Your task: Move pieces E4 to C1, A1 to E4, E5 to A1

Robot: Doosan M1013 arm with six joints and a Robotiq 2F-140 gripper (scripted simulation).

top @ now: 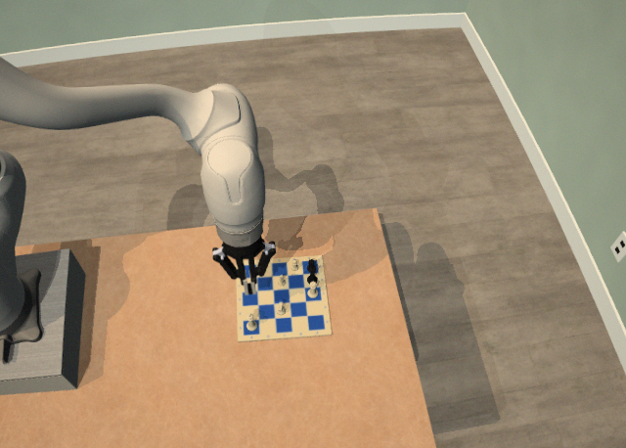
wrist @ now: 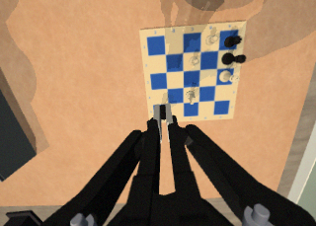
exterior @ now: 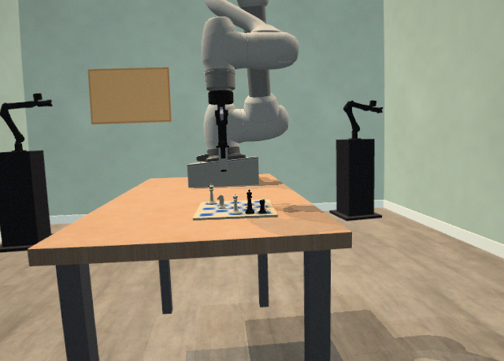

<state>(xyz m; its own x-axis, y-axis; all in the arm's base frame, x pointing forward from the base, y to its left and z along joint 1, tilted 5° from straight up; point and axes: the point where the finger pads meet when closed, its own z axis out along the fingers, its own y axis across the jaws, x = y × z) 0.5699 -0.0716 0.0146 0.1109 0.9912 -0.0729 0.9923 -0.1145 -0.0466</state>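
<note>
The small blue-and-cream chessboard (top: 284, 296) lies on the orange table. My gripper (top: 248, 287) hangs above the board's left edge, near the front-left corner, and is shut on a small black piece (top: 247, 285), lifted clear of the squares. It shows from the side in the exterior view (exterior: 222, 157). In the wrist view the shut fingers cover that corner. A tall white piece (top: 250, 325) stands on the front-left corner square. Two black pieces (top: 313, 267) stand at the far right corner. The edge letters are too small to read.
Other white pieces stand on the board: a knight (top: 281, 309), one mid-board (top: 282, 280), one at the far edge (top: 293, 263) and one on the right column (top: 312, 292). The robot's grey base block (top: 40, 322) stands at the table's left.
</note>
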